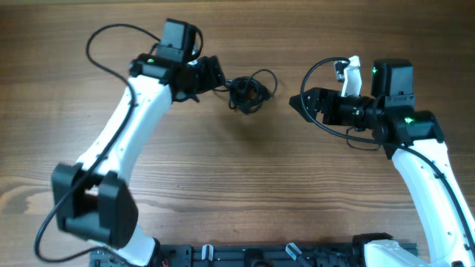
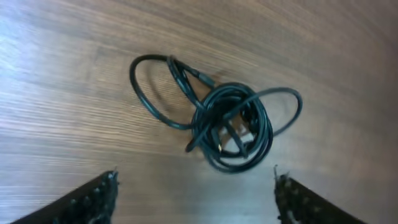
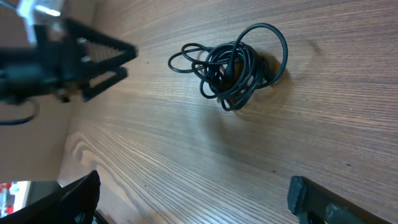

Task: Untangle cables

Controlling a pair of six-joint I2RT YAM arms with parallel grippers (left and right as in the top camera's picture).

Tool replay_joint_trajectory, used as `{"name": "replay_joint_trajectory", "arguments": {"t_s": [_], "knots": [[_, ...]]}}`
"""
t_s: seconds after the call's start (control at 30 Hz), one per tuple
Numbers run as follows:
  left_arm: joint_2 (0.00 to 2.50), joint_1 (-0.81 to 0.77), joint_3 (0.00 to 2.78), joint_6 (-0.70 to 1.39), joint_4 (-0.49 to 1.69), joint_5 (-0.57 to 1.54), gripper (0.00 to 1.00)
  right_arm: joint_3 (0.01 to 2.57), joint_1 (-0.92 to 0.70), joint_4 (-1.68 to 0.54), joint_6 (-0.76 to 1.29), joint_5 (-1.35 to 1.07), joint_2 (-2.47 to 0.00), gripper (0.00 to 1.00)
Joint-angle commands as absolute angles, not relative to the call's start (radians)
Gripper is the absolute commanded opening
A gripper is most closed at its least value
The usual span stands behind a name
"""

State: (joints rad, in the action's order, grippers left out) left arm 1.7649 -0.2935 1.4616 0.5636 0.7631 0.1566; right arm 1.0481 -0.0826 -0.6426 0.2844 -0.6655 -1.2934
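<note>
The cables are thin black cords knotted in one small bundle with loose loops, lying on the wooden table at the back centre. My left gripper is open and empty just left of the bundle. In the left wrist view the bundle lies ahead of the spread fingers, apart from them. My right gripper is open and empty a little right of the bundle. In the right wrist view the bundle lies well ahead of the wide fingers, with the left gripper beyond it.
A thicker black wire loops from the left arm at the back left. Another arm wire arcs over the right arm. A black rail runs along the front edge between the arm bases.
</note>
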Motion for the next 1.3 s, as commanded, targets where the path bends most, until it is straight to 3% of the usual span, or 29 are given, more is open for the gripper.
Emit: {"name": "replay_joint_trajectory", "arguments": {"t_s": [0.0, 0.03, 0.07, 0.1, 0.2, 0.27, 0.3, 0.37, 0.4, 0.73, 0.87, 1.03, 1.27], "knots": [[1.811, -0.302, 1.479, 0.645, 0.701, 0.138, 0.79, 1.066, -0.08, -0.641, 0.288, -0.682, -1.299, 1.0], [1.812, -0.302, 1.479, 0.645, 0.688, 0.173, 0.84, 1.066, -0.08, -0.642, 0.288, -0.682, -1.299, 1.0], [1.811, -0.302, 1.479, 0.645, 0.664, 0.202, 0.97, 1.066, -0.08, -0.641, 0.288, -0.682, -1.299, 1.0], [1.811, -0.302, 1.479, 0.645, 0.65, 0.213, 1.0, 1.066, -0.08, -0.641, 0.289, -0.681, -1.299, 1.0], [1.832, -0.311, 1.478, 0.708, 0.646, 0.186, 0.93, 1.065, -0.08, -0.642, 0.289, -0.674, -1.299, 1.0], [1.867, -0.332, 1.473, 0.823, 0.646, 0.11, 0.96, 1.064, -0.08, -0.641, 0.289, -0.674, -1.299, 1.0], [1.896, -0.348, 1.473, 0.899, 0.644, 0.043, 0.91, 1.059, -0.08, -0.641, 0.289, -0.674, -1.299, 1.0], [1.93, -0.368, 1.473, 0.936, 0.623, 0.02, 0.52, 1.053, -0.08, -0.643, 0.289, -0.672, -1.3, 1.0], [1.939, -0.376, 1.473, 0.936, 0.612, 0.02, 0.43, 1.053, -0.08, -0.646, 0.289, -0.669, -1.302, 1.0], [2.045, -0.426, 1.473, 0.956, 0.54, -0.069, 0.42, 1.053, -0.08, -0.646, 0.291, -0.648, -1.304, 1.0], [2.088, -0.436, 1.473, 0.958, 0.52, -0.069, 0.32, 1.053, -0.08, -0.647, 0.29, -0.648, -1.304, 1.0], [2.098, -0.435, 1.473, 0.958, 0.503, -0.07, 0.04, 1.053, -0.08, -0.643, 0.308, -0.646, -1.304, 1.0], [1.927, -0.434, 1.474, 0.854, 0.493, 0.013, 0.04, 1.053, -0.08, -0.63, 0.323, -0.646, -1.304, 1.0]]}}
